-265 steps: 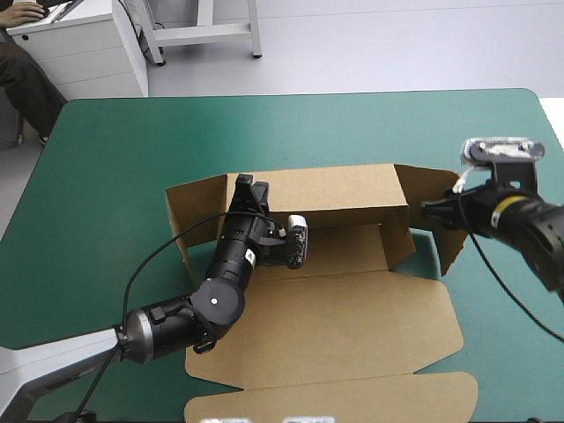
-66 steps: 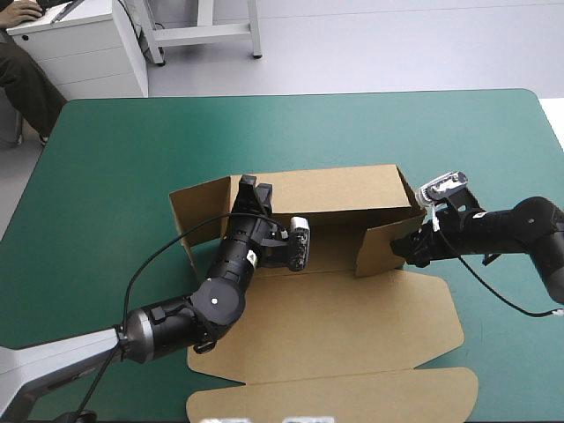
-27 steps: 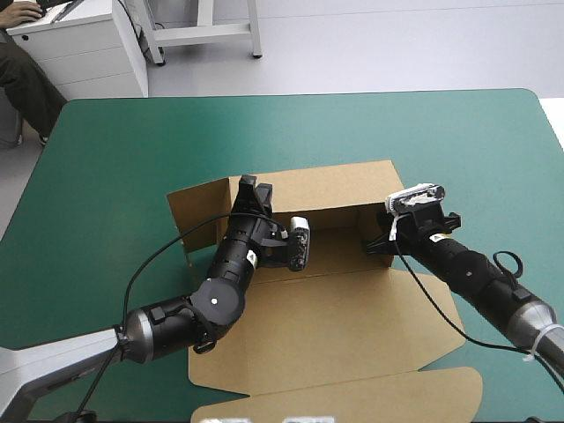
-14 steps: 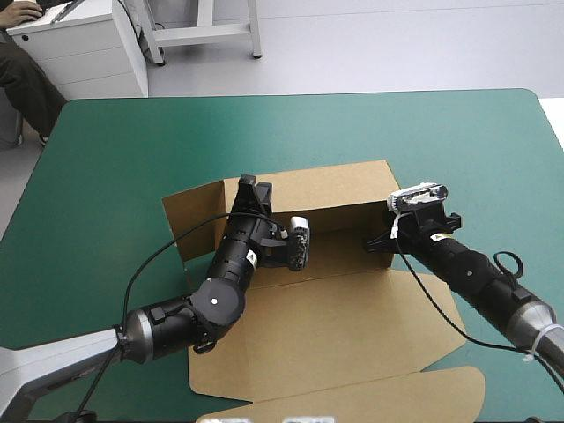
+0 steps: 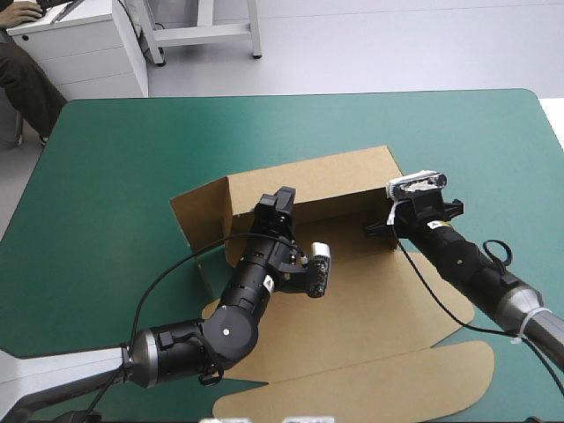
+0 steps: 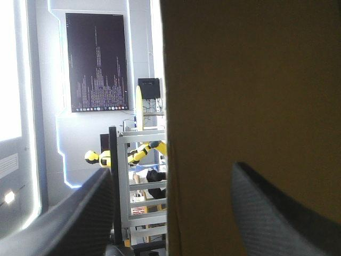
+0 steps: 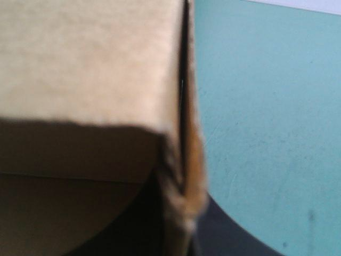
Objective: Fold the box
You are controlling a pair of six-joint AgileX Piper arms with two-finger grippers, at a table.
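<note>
The brown box (image 5: pixel 308 185) stands mid-table, its back wall raised, a side flap standing at its left end (image 5: pixel 198 211) and its lid (image 5: pixel 370 344) flat toward the front. My left gripper (image 5: pixel 282 201) is at the back wall's top edge. In the left wrist view its black fingers (image 6: pixel 80 213) stand apart, open, with the wall's edge (image 6: pixel 250 106) between them. My right gripper (image 5: pixel 379 231) is at the box's right corner. In the right wrist view it (image 7: pixel 184 216) is shut on the doubled board of that corner (image 7: pixel 90 58).
The teal-green cover (image 5: pixel 458 141) stretches wide behind the box and on both sides. The lid's outer flap (image 5: pixel 352 392) reaches close to the table's front edge. To the right of the gripped corner, cover (image 7: pixel 266 106) shows.
My left gripper has opened and shifted right along the back wall. The box has turned a little, its right end now farther back, and the lid slid right. My right gripper stayed shut at the corner.
</note>
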